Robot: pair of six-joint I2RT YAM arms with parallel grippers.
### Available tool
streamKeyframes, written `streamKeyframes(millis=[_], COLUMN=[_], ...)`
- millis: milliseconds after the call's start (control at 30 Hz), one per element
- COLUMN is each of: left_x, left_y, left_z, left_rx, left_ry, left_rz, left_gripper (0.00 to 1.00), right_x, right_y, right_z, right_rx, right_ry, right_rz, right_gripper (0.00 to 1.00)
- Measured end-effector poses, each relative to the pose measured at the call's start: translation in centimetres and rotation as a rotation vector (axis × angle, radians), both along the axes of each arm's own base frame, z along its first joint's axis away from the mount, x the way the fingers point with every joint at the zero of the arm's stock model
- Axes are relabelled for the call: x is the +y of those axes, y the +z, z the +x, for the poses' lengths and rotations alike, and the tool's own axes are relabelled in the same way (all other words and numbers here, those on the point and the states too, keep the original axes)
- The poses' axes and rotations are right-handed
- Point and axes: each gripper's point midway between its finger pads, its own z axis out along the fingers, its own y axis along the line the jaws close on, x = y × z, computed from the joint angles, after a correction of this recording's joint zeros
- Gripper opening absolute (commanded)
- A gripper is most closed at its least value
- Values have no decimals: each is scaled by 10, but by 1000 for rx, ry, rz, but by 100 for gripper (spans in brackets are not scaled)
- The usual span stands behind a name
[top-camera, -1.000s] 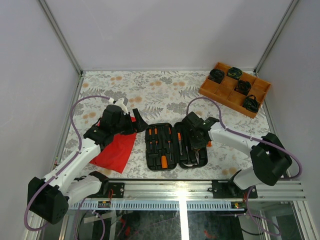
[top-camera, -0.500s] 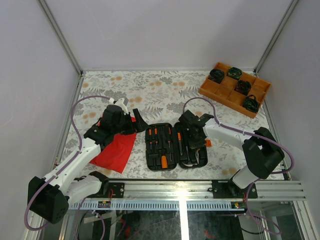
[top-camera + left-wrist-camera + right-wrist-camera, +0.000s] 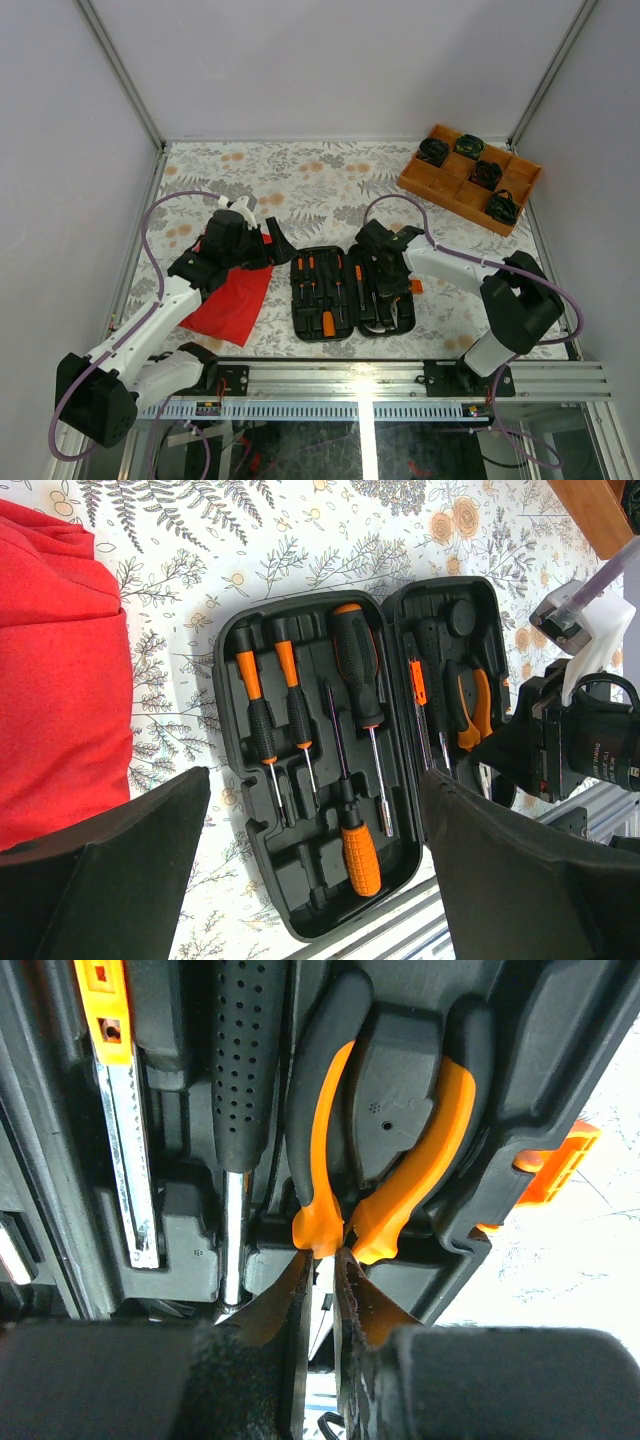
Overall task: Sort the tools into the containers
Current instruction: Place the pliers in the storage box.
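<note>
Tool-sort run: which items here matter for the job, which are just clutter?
Job: tool case, screwdrivers, pliers, right gripper at the pliers.
Clutter: red cloth, orange tray, black round items in it.

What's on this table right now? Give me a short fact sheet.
Case: black ribbed plastic clamshell tool case, open, lying flat
Left half: orange-and-black screwdrivers in slots
Right half: orange-handled pliers seated
Left end effector: open, beside red cloth
Right end effector: fingers nearly together at the pliers' hinge; grip unclear
</note>
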Motion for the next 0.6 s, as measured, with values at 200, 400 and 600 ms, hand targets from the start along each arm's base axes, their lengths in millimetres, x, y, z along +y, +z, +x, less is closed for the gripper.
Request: streamKeyframes(millis=[200, 400, 600], left_x=[-1, -2, -2], left_y=[-1, -3, -3], left_z=[0, -1, -1], left_rx=[3, 13, 14], left_ry=[-3, -11, -13], left_rz=[-1, -3, -4], left_gripper=[84, 84, 85], right_x=[0, 0, 1], right_y=[-1, -4, -6], right_z=[0, -1, -2], right_rx=[5, 10, 9], right_ry=[1, -4, -8], right_rz=[-4, -11, -28], right_gripper=[0, 0, 0])
